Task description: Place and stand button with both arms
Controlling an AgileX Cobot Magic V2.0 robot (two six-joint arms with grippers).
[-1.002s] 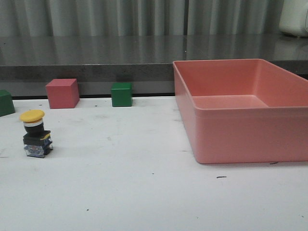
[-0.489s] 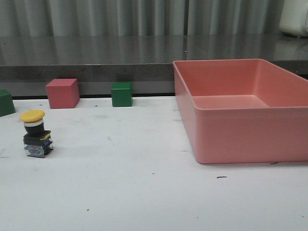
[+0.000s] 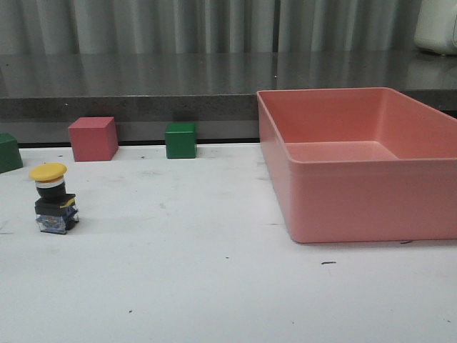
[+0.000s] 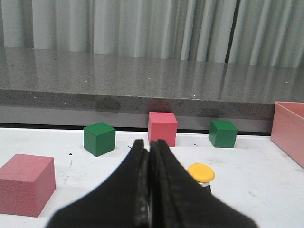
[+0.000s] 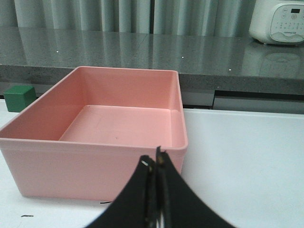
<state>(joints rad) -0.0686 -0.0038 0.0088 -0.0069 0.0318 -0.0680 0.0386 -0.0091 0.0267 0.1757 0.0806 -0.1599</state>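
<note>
The button (image 3: 53, 199) stands upright on the tabletop (image 3: 214, 286), far left, well apart from the pink box (image 3: 357, 164). The left hand (image 4: 149, 156) and right hand (image 5: 156, 166) are both closed and hold nothing. A bump from the left hand could tip the button over.

White tabletop (image 3: 214, 286), minor scuffs. Pink bin (image 3: 357, 164) at right side, open top, nothing seen inside. Along far edge: pink cube (image 3: 93, 138), green cube (image 3: 180, 140) to its right, 2nd green cube (image 3: 8, 152) at left edge, partly cut off. Grey counter (image 3: 143, 78) & curtain (image 3: 178, 25) behind. White appliance (image 5: 279, 21) on counter, far right.
</note>
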